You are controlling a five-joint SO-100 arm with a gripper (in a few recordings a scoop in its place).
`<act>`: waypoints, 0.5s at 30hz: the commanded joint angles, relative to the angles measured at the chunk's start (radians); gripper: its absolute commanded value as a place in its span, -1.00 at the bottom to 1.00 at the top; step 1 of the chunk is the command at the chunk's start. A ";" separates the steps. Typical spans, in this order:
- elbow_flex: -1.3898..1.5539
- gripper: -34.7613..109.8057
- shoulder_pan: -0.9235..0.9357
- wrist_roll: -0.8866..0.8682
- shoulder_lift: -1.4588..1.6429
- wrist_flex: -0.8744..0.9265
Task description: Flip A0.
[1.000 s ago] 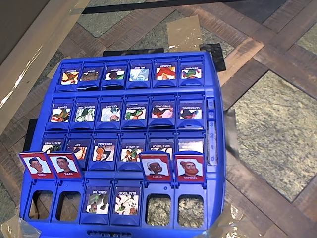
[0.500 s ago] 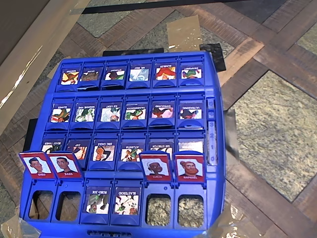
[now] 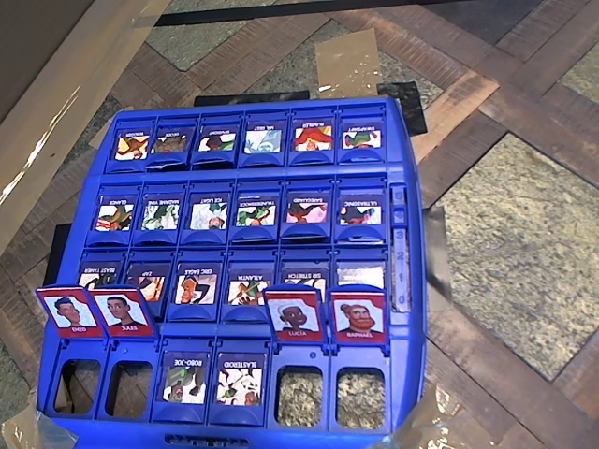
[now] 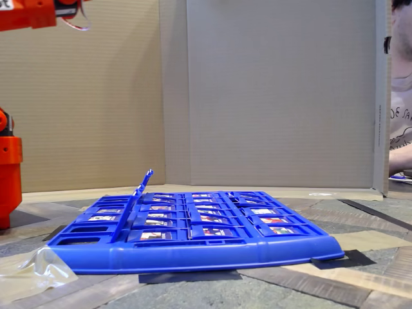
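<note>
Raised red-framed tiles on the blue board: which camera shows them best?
The overhead view. It shows four raised red-framed tiles standing up in the blue board's bottom row, portraits and name labels facing the camera. The fixed view looks along the board from low down, so the tiles appear edge-on as one thin slanted flap.

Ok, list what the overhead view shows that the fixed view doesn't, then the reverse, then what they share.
Overhead view: the faces and names on four raised red cards. Fixed view: the orange arm at the left, the cardboard wall behind, a person at the right edge. Both: the blue game board and the clear tape at its corner.
</note>
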State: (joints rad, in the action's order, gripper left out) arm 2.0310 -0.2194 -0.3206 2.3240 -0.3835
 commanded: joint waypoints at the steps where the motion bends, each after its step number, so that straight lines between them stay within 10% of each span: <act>1: -0.092 -0.52 0.020 0.032 -0.067 0.126; 15: -0.149 -0.52 0.071 0.126 -0.267 0.762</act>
State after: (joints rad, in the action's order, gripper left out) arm 1.9251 -0.1503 -0.2209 2.0693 0.3145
